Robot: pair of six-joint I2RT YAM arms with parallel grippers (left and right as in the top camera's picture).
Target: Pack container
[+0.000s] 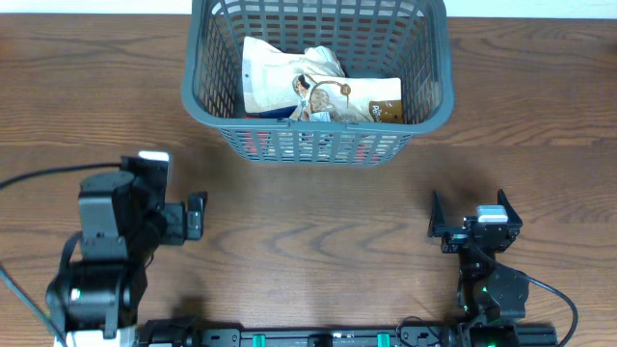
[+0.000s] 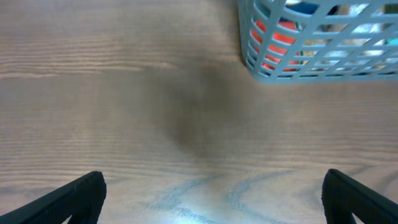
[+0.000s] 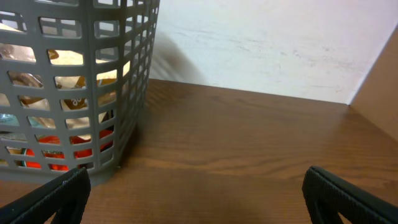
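The grey slotted container (image 1: 207, 108) stands at the far middle of the table. Inside it lie white and brown snack packets (image 1: 318, 92), with something red-orange low down behind the near wall (image 1: 253, 145). The left wrist view shows the container's corner (image 2: 249, 59) with the red item behind the lattice. The right wrist view shows its wall (image 3: 134, 81) at the left. My left gripper (image 1: 196, 216) is open and empty at the near left, well short of the container. My right gripper (image 1: 474, 220) is open and empty at the near right.
The brown wood table (image 1: 318, 212) spreads between the grippers and the container. A pale wall (image 3: 267, 43) rises behind the table in the right wrist view. Cables run off both arm bases at the near edge.
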